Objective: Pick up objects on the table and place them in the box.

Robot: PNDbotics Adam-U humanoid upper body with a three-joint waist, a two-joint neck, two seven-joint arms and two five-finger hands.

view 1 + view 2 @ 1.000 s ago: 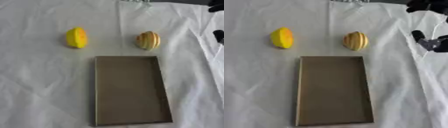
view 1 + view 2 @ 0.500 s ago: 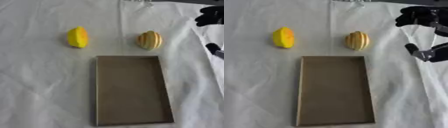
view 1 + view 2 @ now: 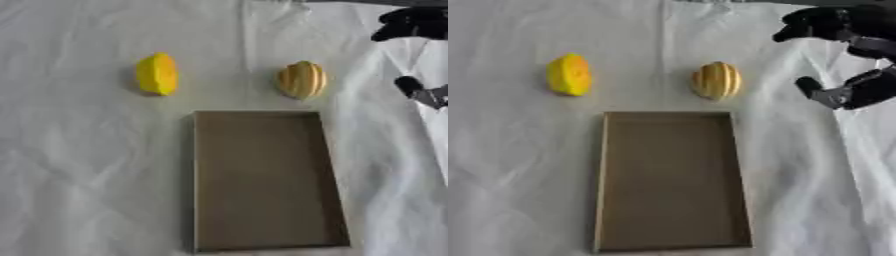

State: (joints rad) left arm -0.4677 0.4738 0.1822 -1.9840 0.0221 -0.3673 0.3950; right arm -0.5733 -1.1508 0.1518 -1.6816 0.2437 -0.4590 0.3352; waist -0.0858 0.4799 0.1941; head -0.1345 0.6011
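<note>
Brown box point(image 3: 672, 185), nothing inside.

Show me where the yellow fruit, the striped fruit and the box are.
yellow fruit point(image 3: 157, 74), left eye view, middle of its body.
striped fruit point(image 3: 716, 80), right eye view, middle of its ribbed side.
box point(image 3: 673, 180), right eye view, bare floor inside.

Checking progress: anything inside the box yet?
Nothing visible inside the box; its whole floor shows bare. The yellow fruit and striped fruit lie on the cloth beyond it.
</note>
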